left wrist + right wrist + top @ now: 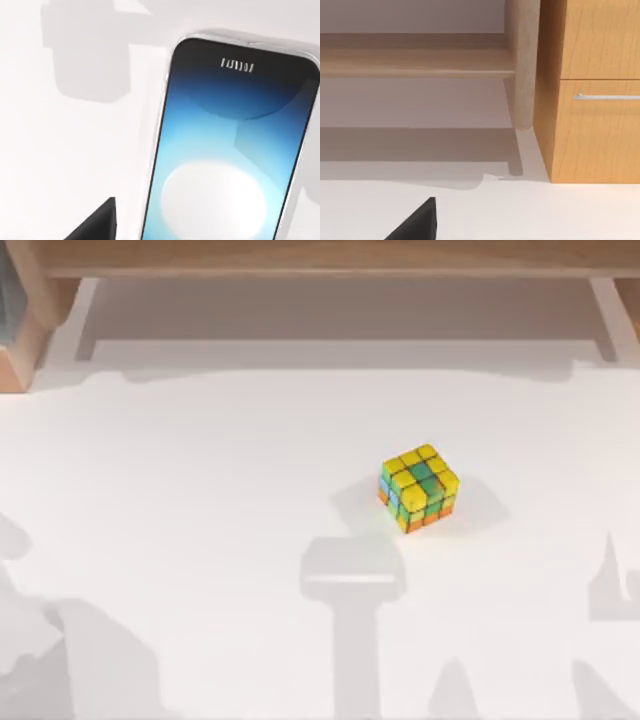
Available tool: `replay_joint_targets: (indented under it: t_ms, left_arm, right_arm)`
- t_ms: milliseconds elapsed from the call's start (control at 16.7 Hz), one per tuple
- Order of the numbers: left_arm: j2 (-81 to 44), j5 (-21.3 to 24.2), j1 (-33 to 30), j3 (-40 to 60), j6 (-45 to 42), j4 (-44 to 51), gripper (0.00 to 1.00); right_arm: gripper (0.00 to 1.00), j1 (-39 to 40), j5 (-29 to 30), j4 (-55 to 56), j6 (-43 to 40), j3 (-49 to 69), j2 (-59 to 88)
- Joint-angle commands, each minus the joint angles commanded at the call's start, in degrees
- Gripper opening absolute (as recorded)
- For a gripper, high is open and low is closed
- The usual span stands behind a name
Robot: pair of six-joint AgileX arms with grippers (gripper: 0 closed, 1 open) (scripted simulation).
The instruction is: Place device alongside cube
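Observation:
The cube (418, 488), mostly yellow with green, blue and orange tiles, stands on the white table (180, 490) right of centre in the top view. The device (225, 150), a slim phone with white edges and a dark-to-light blue screen, lies close before the left wrist camera on a white surface, its speaker end farthest from the camera. One dark fingertip (97, 222) of my left gripper shows beside the phone, apart from it. A dark fingertip (417, 222) of my right gripper shows above the bare table, away from both things.
A wooden frame (320, 255) runs along the table's far edge. The right wrist view faces a wooden cabinet (592, 125) with a metal drawer handle (607, 96) and a round wooden leg (522, 65). Grey shadows lie across the table's near part.

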State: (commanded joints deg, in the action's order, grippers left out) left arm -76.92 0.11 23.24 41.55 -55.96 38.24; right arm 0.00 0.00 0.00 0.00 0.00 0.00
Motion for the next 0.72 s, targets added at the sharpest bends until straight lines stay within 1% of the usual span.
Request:
replay_joint_targets:
  t_ms: [180, 360, 480, 720]
  left_arm:
    - [-10.5, -0.1, 3.5, 6.5, -8.4, 5.4, 1.0]
    - [-17.4, -0.1, 5.7, 11.0, -13.7, 8.5, 1.0]
    - [-19.2, -0.1, 6.4, 12.3, -15.2, 9.3, 1.0]
    - [-19.1, -0.1, 6.1, 12.1, -15.2, 9.2, 1.0]
  right_arm:
    - [1.0, 0.0, 0.0, 0.0, 0.0, 0.0, 0.0]
    - [1.0, 0.0, 0.0, 0.0, 0.0, 0.0, 0.0]
    - [1.0, 0.0, 0.0, 0.0, 0.0, 0.0, 0.0]
    - [1.0, 0.0, 0.0, 0.0, 0.0, 0.0, 0.0]
